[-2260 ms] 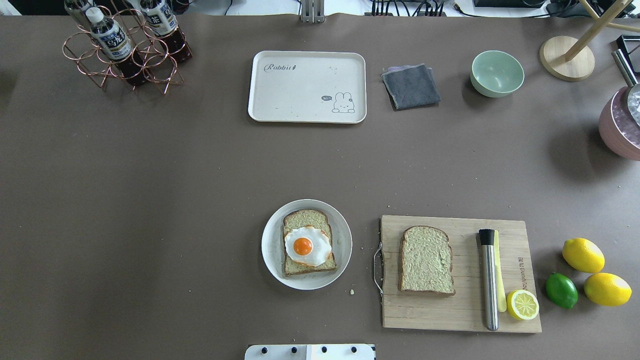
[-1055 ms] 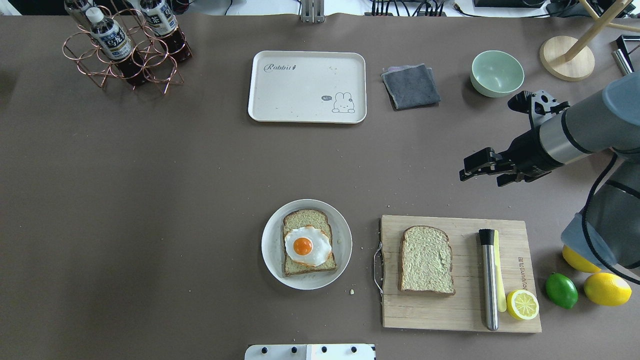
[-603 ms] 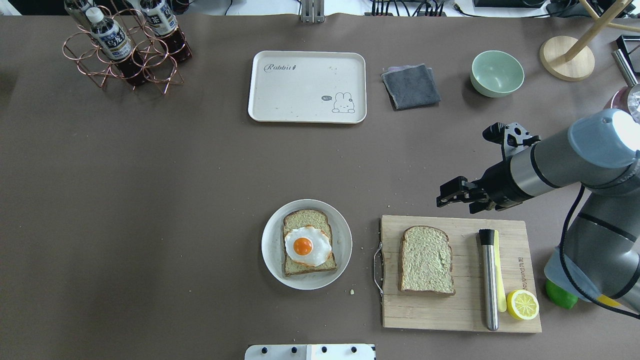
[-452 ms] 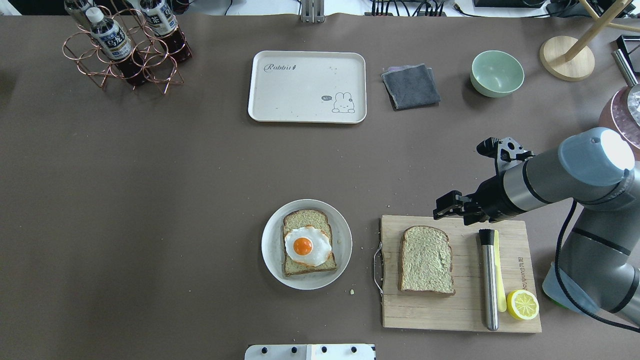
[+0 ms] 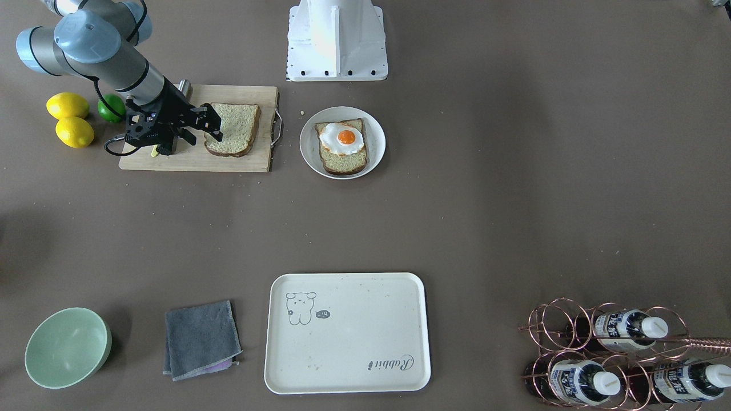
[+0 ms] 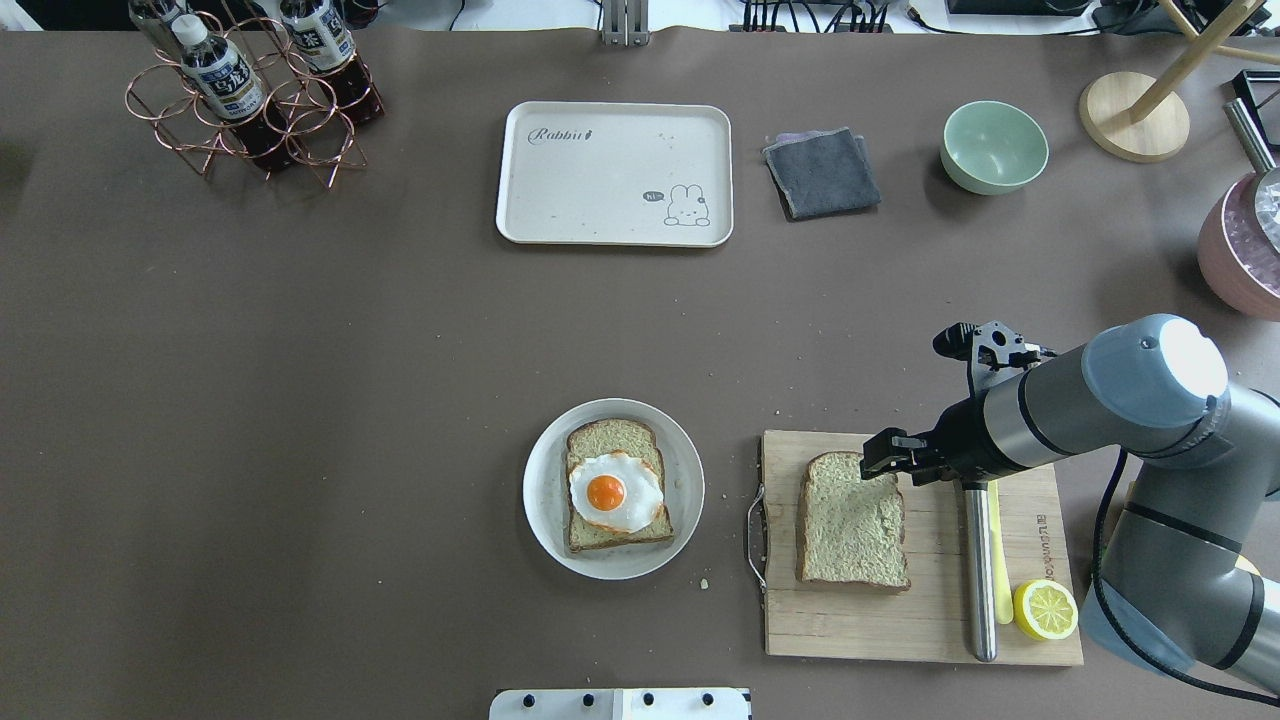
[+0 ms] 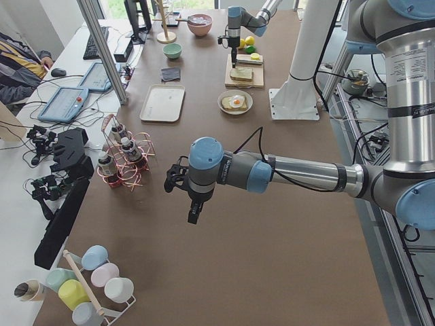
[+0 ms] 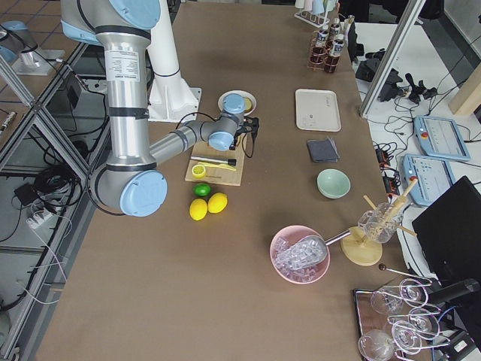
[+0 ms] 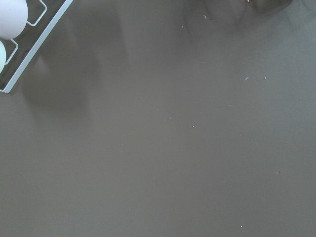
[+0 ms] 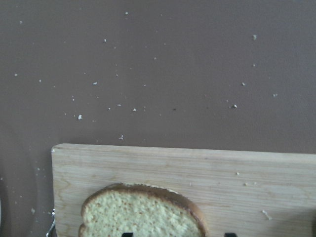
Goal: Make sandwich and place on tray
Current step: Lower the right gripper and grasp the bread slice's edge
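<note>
Overhead exterior, I am hovering my right gripper (image 6: 878, 456), jaws spread, at a corner of the bread slice (image 6: 852, 525) on the cutting board (image 6: 900, 630) lower right, egg-topped slice (image 6: 610, 437) lower centre, tray (image 6: 600, 180) upper centre, left gripper (image 7: 193, 214) state untellable.

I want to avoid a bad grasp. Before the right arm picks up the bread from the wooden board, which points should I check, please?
1. The right gripper is open: ok, fingertips apart in the wrist view.
2. It is over the loose bread slice: ok, at the slice's far edge.
3. Nothing lies on that slice: ok.
4. The metal rod on the cutting board is apart from the slice: ok.
5. The egg lies on the plated slice: ok.
6. The left gripper is open or shut: cannot tell.
</note>
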Motion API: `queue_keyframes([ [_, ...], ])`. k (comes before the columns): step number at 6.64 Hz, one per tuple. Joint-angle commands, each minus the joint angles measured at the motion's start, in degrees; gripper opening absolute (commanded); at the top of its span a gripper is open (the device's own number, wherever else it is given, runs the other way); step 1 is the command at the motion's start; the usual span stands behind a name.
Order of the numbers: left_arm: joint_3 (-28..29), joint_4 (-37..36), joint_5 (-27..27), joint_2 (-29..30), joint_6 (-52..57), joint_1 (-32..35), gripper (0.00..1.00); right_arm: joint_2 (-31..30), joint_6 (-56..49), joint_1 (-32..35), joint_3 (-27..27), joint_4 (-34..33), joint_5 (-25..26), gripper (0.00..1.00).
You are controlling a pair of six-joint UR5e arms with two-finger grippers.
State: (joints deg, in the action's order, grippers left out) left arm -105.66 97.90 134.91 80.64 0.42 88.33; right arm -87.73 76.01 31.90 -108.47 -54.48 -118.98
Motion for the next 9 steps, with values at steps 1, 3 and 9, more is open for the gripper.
queue_keyframes([
  [1, 0.1, 0.0, 0.0, -0.3, 0.0, 0.0, 0.98, -0.3, -0.1, -1.1, 0.1, 0.3, 0.9, 0.61],
  [3, 0.0, 0.1, 0.0, -0.4, 0.0, 0.1, 0.98, -0.7, -0.1, -1.8, 0.2, 0.3, 0.9, 0.60],
  [9, -0.3, 0.5, 0.0, -0.2, 0.0, 0.2, 0.98, -1.0, -0.6, -1.9, 0.6, 0.4, 0.8, 0.00],
])
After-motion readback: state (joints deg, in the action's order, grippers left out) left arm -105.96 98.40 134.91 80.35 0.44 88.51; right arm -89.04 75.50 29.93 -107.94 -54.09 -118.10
